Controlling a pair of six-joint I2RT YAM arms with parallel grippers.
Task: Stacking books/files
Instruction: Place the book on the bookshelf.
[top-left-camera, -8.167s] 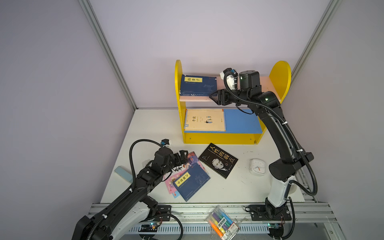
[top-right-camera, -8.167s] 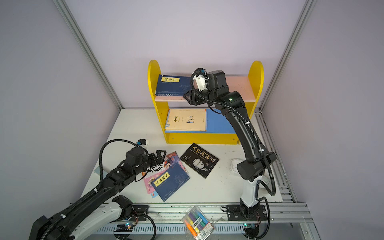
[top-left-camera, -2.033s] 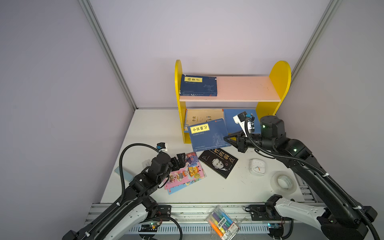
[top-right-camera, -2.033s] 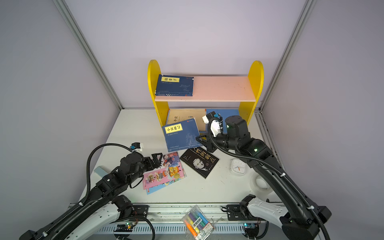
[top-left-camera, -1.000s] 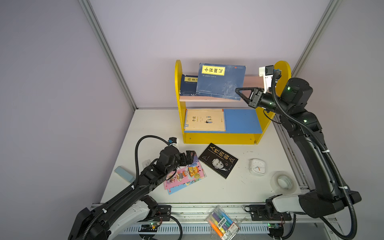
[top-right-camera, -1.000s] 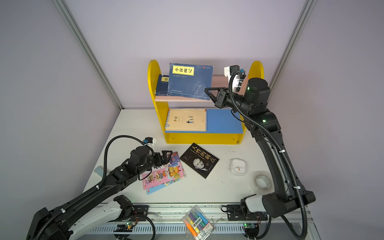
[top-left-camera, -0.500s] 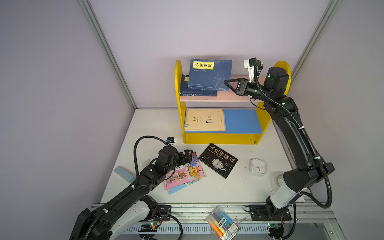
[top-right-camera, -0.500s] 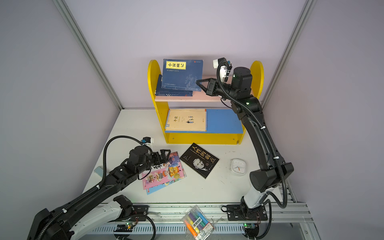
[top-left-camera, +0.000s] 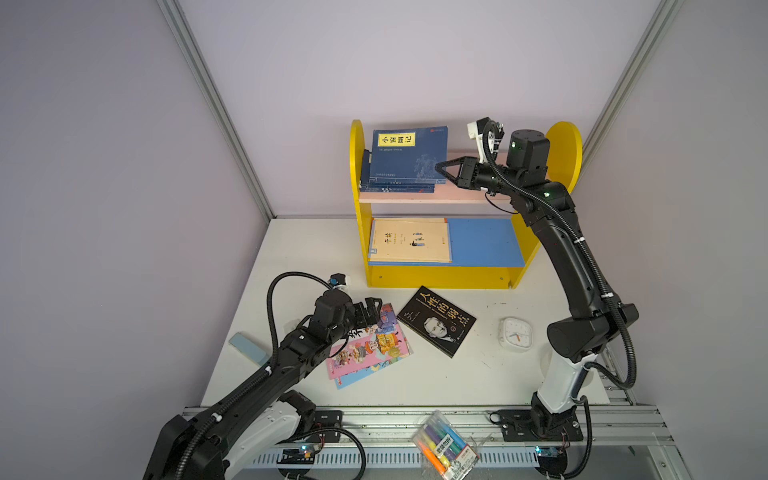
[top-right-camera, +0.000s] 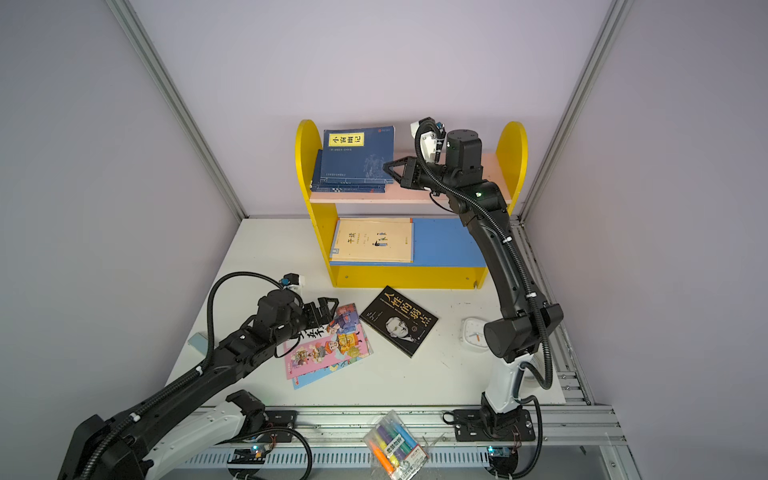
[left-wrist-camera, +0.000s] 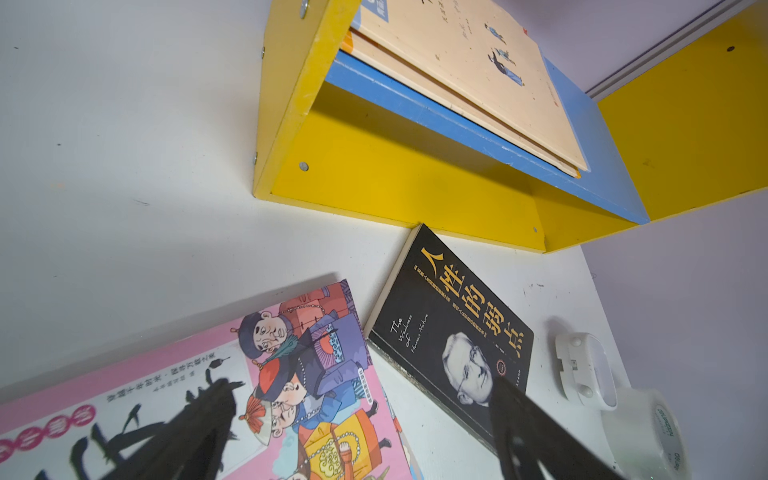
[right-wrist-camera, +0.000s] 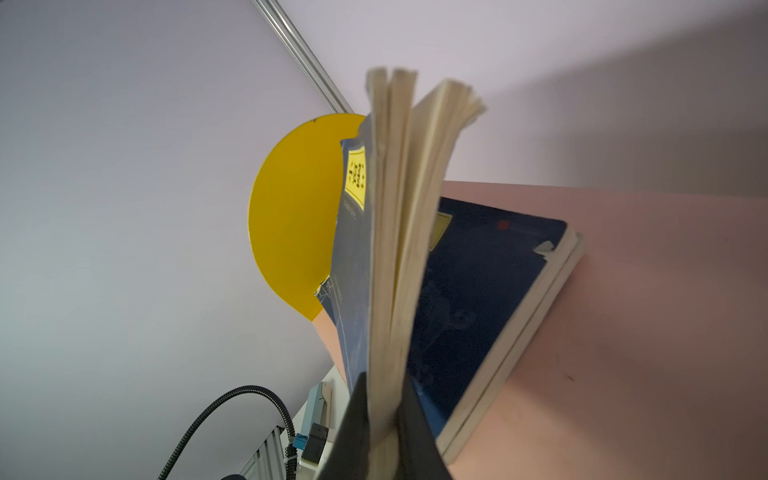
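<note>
My right gripper (top-left-camera: 440, 168) (right-wrist-camera: 382, 415) is shut on the page edge of a navy book (top-left-camera: 409, 153) (top-right-camera: 357, 156) with a yellow label. The book hangs tilted over the navy stack (top-left-camera: 395, 189) (right-wrist-camera: 498, 270) at the upper shelf's left end. Cream books (top-left-camera: 409, 241) (left-wrist-camera: 469, 79) lie on the lower blue shelf. On the table are a pink cartoon book (top-left-camera: 370, 347) (left-wrist-camera: 166, 374) over a blue one (top-left-camera: 365, 374), and a black portrait book (top-left-camera: 436, 320) (left-wrist-camera: 453, 324). My left gripper (top-left-camera: 374, 309) (left-wrist-camera: 359, 386) stands open above the pink book's far corner, holding nothing.
The yellow shelf unit (top-left-camera: 357, 166) stands at the back of the table. A white clock (top-left-camera: 515, 334) lies right of the black book, with a tape roll (left-wrist-camera: 648, 432) near it. A pale blue block (top-left-camera: 247, 349) sits at the left, and a marker pack (top-left-camera: 444, 444) on the front rail.
My right gripper has carried the navy book leftwards along the upper shelf and lower, over the navy stack. The left arm has hardly moved.
</note>
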